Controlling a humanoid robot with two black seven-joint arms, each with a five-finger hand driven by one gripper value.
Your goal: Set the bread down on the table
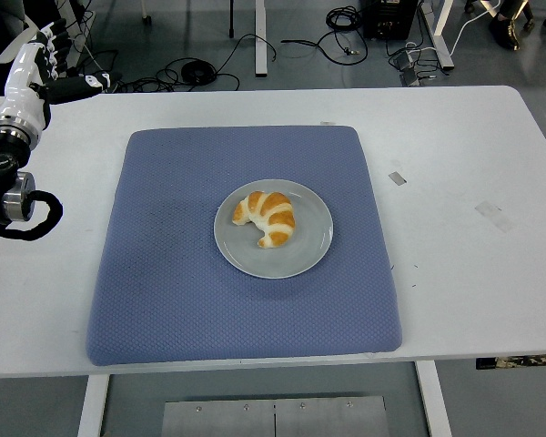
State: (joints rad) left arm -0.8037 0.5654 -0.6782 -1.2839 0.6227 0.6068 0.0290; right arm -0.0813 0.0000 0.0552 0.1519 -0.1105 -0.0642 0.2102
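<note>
A: Looking down from the head view, where is the bread (267,218)?

B: It lies on a grey plate (302,258), a little toward the plate's left and far side. The plate sits near the middle of a blue mat (164,291), and the mat covers most of the bench (455,164) from the near edge almost to the far edge. So the bread is not yet on the bench itself; I judge the task has not started.

A: Why would it be set up that way?

B: Probably so the bread is central and easy to reach from either side, with bare bench to the right of the mat as a place to put it down.

A: And the robot hand?

B: Only the left arm (14,109) shows, held up at the bench's left edge, well apart from the plate. The left robot hand (38,45) is at the far left corner, pale and small; I cannot tell how it is set. It holds nothing that I can see. The right arm is out of view.

A: Anything else?

B: Cables (255,50) lie on the floor beyond the far edge.
</note>
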